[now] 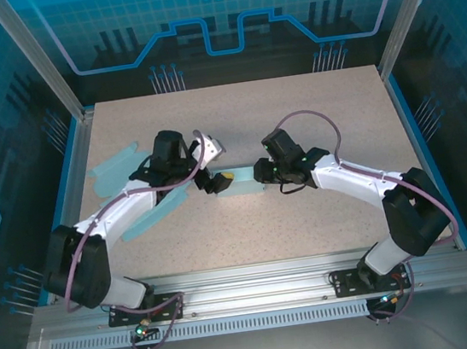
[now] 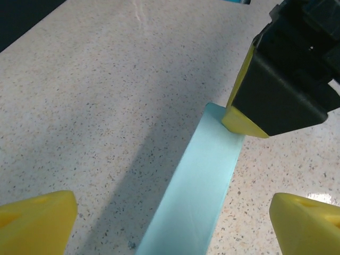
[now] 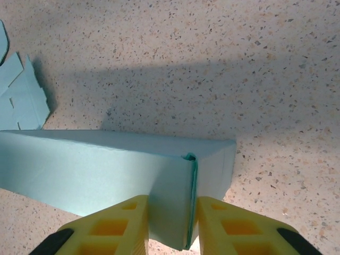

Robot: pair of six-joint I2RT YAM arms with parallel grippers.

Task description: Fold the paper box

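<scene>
From above I saw the paper box (image 1: 240,192) lying mid-table, between the left gripper (image 1: 216,182) and the right gripper (image 1: 261,173); flat paper sheets (image 1: 116,174) lay on the table (image 1: 311,112) off to the left.

On the left wrist camera the left gripper (image 2: 170,227) stood wide open, its fingers (image 2: 34,223) clear of the box (image 2: 202,186) on both sides, gripping nothing; the right gripper's yellow fingertip (image 2: 241,121) touched the box's far end.

On the right wrist camera the right gripper (image 3: 171,228) was pinched on the box's (image 3: 95,164) end fold; the sheets (image 3: 21,101) lay beyond.
</scene>
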